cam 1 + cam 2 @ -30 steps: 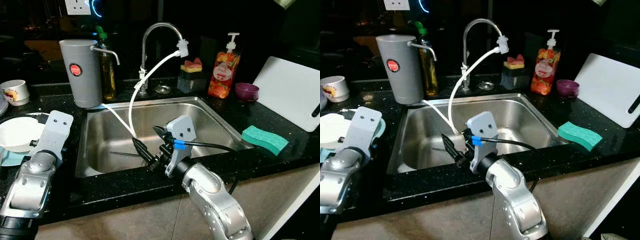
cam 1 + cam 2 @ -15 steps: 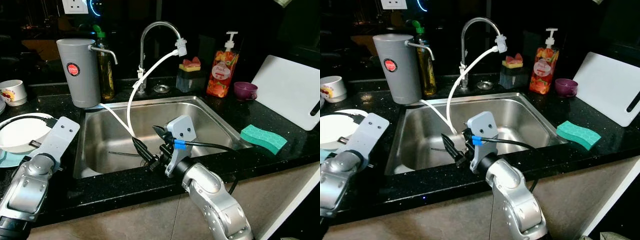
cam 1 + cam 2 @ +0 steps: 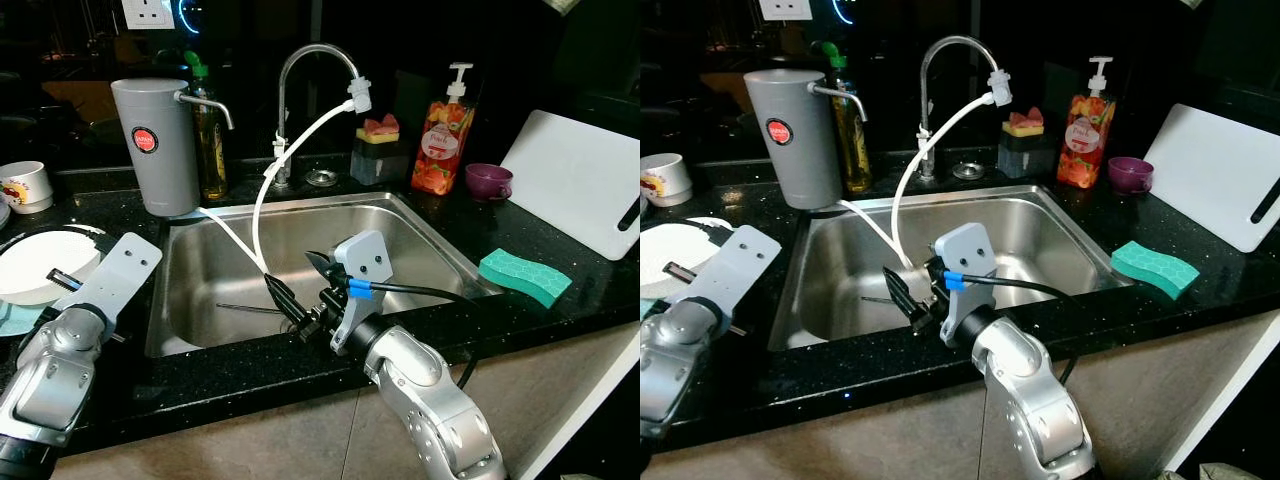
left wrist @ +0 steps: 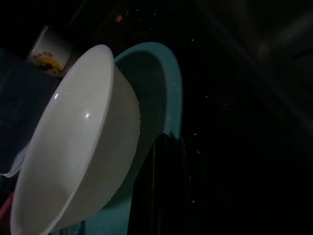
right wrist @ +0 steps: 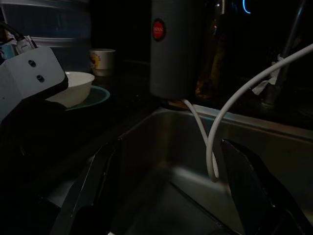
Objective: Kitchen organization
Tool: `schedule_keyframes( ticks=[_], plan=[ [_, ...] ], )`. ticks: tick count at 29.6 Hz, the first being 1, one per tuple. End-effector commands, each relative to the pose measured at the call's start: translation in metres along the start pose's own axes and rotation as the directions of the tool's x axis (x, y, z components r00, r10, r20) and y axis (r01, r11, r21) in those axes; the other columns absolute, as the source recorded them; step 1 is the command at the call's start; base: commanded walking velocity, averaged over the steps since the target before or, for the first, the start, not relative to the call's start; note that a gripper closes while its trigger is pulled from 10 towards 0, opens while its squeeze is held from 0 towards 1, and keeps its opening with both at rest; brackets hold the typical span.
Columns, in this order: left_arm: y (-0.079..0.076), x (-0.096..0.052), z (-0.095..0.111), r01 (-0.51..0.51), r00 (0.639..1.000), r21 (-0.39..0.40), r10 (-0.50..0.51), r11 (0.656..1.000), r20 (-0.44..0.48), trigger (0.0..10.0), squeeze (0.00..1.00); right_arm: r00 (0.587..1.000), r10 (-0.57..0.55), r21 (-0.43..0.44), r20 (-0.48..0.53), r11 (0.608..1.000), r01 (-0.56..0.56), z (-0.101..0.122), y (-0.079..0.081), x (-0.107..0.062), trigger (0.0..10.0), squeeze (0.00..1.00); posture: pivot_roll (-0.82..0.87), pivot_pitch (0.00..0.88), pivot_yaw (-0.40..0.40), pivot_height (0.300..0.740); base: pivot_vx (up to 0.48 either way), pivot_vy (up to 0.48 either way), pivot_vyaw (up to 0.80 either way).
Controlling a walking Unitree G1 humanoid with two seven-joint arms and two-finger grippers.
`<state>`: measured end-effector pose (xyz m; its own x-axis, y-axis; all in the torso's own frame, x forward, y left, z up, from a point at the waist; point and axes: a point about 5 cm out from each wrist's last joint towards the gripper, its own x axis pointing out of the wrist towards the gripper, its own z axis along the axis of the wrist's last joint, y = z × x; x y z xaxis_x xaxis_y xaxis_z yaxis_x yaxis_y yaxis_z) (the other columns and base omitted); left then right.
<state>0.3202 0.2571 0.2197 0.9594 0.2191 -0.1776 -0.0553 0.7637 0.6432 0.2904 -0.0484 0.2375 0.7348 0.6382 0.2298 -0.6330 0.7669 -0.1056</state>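
Note:
A white bowl [image 3: 30,268] sits on a teal plate [image 4: 168,83] on the black counter left of the sink. My left gripper [image 4: 166,147] hovers right beside the bowl's outer wall, above the plate; its fingers are a dark shape in the left wrist view. My right gripper [image 3: 300,285] hangs over the front of the steel sink [image 3: 410,235], open, with nothing between its fingers [image 5: 95,191]. A thin dark utensil [image 3: 243,308] lies on the sink floor just beyond it.
A grey canister [image 3: 155,145], a mug [image 3: 25,185] and an oil bottle stand at the back left. A white hose [image 3: 262,190] drops from the tap [image 3: 310,55] into the sink. Soap dispenser [image 3: 440,150], purple cup [image 3: 488,182], green sponge [image 3: 525,277] and white board [image 3: 580,180] are on the right.
My left wrist has shifted a little toward the sink, uncovering more of the white bowl. The view has drifted slightly. The right arm has not moved.

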Motion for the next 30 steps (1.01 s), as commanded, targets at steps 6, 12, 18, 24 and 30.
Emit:
schedule_keyframes(
  ticks=[6, 12, 18, 24, 30],
  plan=[
    [-0.039, 0.001, -0.007, 0.188, 0.98, -0.116, -0.194, 0.975, -0.042, 10.0, 0.0, 1.0, -0.004, 0.004, 0.003, 1.0, 0.004, 0.0, -0.001, -0.001, 10.0, 0.0, 0.11, 0.092, -0.033, 0.74, 0.0, 0.0, 0.0],
    [-0.049, 0.001, 0.001, 0.223, 0.974, -0.118, -0.225, 0.968, -0.004, 10.0, 0.0, 1.0, 0.0, 0.0, 0.005, 1.0, 0.0, 0.001, -0.001, 0.0, 10.0, 0.0, 0.11, 0.079, -0.034, 0.74, 0.0, 0.0, 0.0],
    [-0.061, 0.001, 0.01, 0.266, 0.964, -0.12, -0.265, 0.956, 0.028, 10.0, 0.0, 1.0, 0.004, -0.002, 0.009, 1.0, -0.004, 0.001, -0.001, 0.002, 10.0, 0.0, 0.11, 0.074, -0.032, 0.74, 0.0, 0.0, 0.0],
    [-0.067, 0.001, 0.013, 0.283, 0.959, -0.107, -0.28, 0.953, 0.039, 10.0, 0.0, 1.0, 0.003, -0.004, 0.009, 1.0, -0.003, 0.001, -0.001, 0.002, 10.0, 0.0, 0.11, 0.07, -0.031, 0.74, 0.0, 0.0, 0.0],
    [-0.068, 0.002, 0.006, 0.269, 0.963, -0.088, -0.269, 0.959, 0.015, 10.0, 0.0, 1.0, 0.002, -0.003, 0.011, 1.0, -0.002, 0.001, -0.001, 0.001, 10.0, 0.0, 0.11, 0.068, -0.032, 0.74, 0.0, 0.0, 0.0]
  ],
)
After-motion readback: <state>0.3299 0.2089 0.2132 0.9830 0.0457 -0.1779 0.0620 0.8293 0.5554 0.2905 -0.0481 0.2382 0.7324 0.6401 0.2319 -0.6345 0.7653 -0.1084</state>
